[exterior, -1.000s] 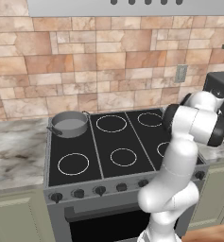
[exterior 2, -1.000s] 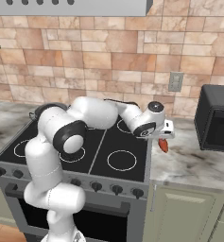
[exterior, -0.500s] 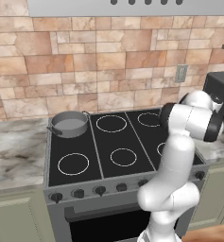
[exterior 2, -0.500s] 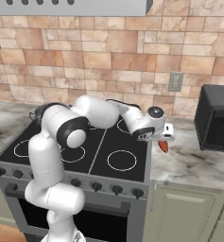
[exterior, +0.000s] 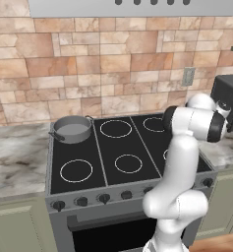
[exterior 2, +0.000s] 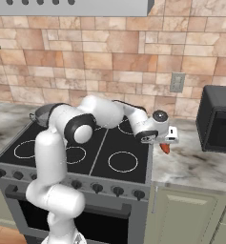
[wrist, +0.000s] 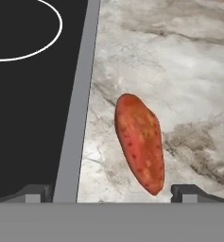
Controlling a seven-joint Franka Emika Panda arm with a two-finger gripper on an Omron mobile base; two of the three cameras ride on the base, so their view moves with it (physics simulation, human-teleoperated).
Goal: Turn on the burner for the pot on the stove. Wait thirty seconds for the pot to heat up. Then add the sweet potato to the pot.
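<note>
In the hand view the sweet potato (wrist: pixel 140 142) lies on the marble tabletop (wrist: pixel 179 71) just beside the steel edge of the stove (wrist: pixel 78 108), and it reaches from about 11 o'clock to 5 o'clock, between the two fingertips (wrist: pixel 35 193) of the tool (wrist: pixel 113 194) and nearer to the one at the lower right. The tool is released, its jaws wide apart and touching nothing. In the right base view the tool (exterior 2: pixel 168 138) hangs over the orange tip of the sweet potato (exterior 2: pixel 165 148), while the pot (exterior: pixel 72 129) stands on the back burner at 10 o'clock of the cooktop, well apart
</note>
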